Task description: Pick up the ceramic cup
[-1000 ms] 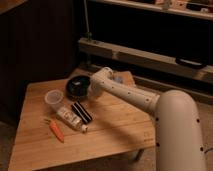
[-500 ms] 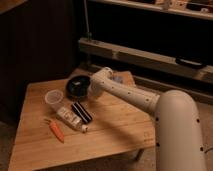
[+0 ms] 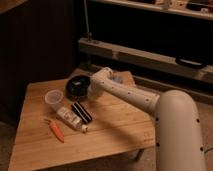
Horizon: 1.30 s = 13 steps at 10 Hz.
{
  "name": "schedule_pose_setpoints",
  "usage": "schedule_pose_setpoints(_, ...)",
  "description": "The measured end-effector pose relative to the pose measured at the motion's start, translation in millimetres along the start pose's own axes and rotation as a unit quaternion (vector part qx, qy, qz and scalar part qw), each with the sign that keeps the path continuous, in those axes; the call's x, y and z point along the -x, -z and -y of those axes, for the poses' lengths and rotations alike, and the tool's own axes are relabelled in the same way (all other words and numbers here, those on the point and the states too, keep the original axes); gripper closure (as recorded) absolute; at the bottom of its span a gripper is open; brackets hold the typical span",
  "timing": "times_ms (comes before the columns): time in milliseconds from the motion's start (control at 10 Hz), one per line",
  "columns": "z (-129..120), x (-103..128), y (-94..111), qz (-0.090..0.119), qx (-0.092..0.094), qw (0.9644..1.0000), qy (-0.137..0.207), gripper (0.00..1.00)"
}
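Note:
The ceramic cup (image 3: pixel 53 97) is small, pale and handleless, standing upright on the left part of the wooden table (image 3: pixel 110 132). My white arm reaches in from the lower right, and the gripper (image 3: pixel 89 89) hangs near the right rim of the black bowl (image 3: pixel 78 86), to the right of the cup and apart from it. The gripper's end is hidden behind the wrist.
A white tube-like bottle (image 3: pixel 70 119) lies in front of the cup, with a dark striped object (image 3: pixel 82 112) beside it. An orange carrot (image 3: pixel 56 130) lies near the table's front left. A dark shelf unit (image 3: pixel 150 50) stands behind the table.

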<state>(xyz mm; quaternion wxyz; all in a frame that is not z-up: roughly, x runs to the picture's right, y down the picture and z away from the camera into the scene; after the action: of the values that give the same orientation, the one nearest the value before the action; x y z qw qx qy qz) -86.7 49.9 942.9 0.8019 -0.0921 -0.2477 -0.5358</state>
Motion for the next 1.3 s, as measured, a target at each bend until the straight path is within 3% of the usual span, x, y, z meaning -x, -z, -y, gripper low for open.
schedule_pose_setpoints(1000, 0.1, -1.6, 0.4, 0.003, 0.003, 1.0000, 0.001, 0.81)
schedule_pose_setpoints(1300, 24.0, -12.2, 22.9, 0.005, 0.007, 0.9998, 0.018, 0.81)
